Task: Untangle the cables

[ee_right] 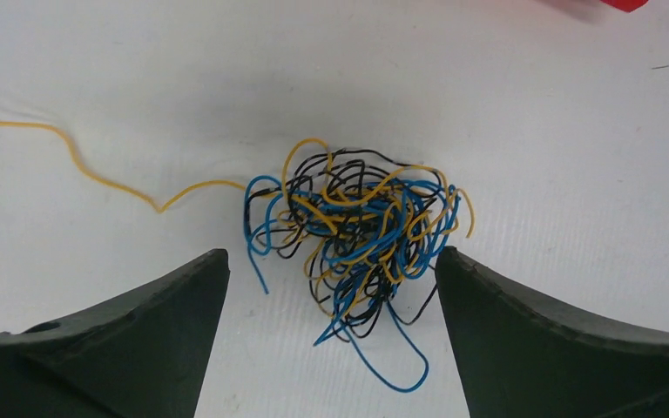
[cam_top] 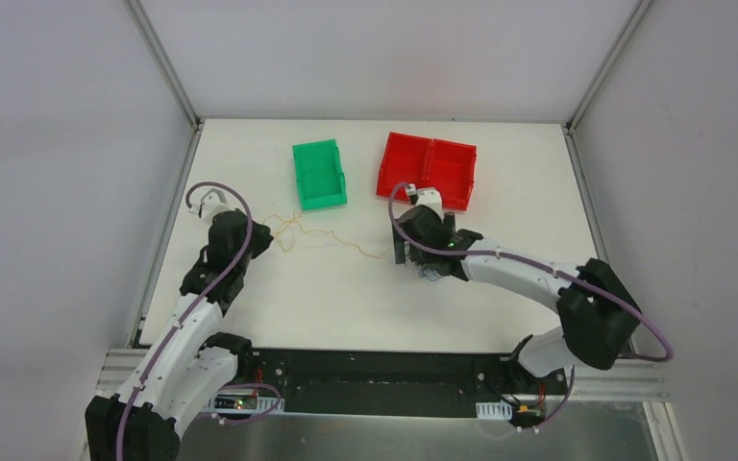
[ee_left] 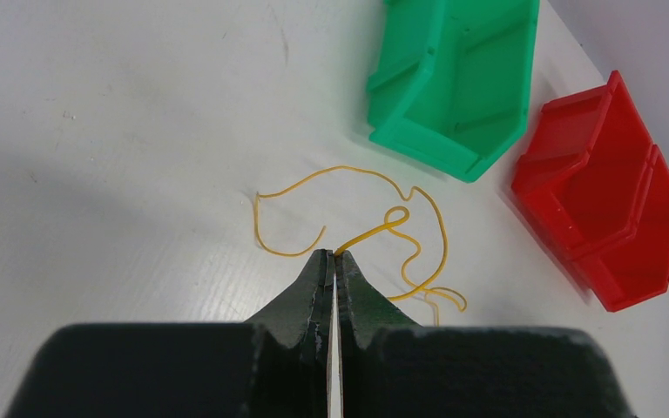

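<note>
A small knot of blue, yellow and black cables [ee_right: 361,235] lies on the white table between my right gripper's open jaws; the gripper [ee_right: 331,261] hangs over it, and in the top view [cam_top: 430,261] it hides most of the knot. A long yellow cable [cam_top: 332,235] runs left from the knot across the table. My left gripper [ee_left: 335,254] is shut on this yellow cable [ee_left: 375,231], whose loose loops [ee_left: 418,252] lie on the table beyond the fingertips. In the top view the left gripper [cam_top: 261,235] sits at the cable's left side.
A green bin [cam_top: 319,174] stands at the back middle; it also shows in the left wrist view [ee_left: 453,74]. A red double bin [cam_top: 428,169] stands to its right, just behind the right wrist, and shows in the left wrist view [ee_left: 614,200].
</note>
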`<move>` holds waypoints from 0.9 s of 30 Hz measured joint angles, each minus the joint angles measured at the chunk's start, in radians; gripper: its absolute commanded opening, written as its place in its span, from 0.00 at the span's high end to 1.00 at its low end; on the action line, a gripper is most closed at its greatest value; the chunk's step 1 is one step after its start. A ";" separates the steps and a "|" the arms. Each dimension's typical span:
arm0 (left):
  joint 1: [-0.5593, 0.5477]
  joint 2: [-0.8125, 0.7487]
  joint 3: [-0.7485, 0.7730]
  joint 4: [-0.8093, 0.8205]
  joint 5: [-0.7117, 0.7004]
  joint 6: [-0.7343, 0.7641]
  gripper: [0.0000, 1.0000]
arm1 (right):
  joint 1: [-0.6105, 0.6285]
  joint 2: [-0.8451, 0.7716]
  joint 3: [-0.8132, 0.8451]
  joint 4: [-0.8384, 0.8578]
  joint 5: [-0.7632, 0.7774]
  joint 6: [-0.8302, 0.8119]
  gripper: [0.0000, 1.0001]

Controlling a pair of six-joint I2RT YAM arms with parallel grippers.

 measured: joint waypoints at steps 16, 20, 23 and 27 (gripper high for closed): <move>0.000 -0.011 -0.002 -0.027 -0.114 -0.006 1.00 | -0.182 0.282 0.120 -0.148 0.222 0.107 0.32; -0.006 -0.011 -0.003 -0.069 -0.180 -0.023 1.00 | -0.311 0.165 0.008 -0.108 0.183 0.190 0.41; -0.007 -0.017 -0.003 -0.106 -0.222 -0.041 1.00 | -0.357 0.063 -0.057 -0.099 0.166 0.257 0.41; -0.007 -0.057 -0.003 -0.137 -0.282 -0.061 1.00 | -0.423 -0.010 -0.107 -0.091 0.157 0.330 0.41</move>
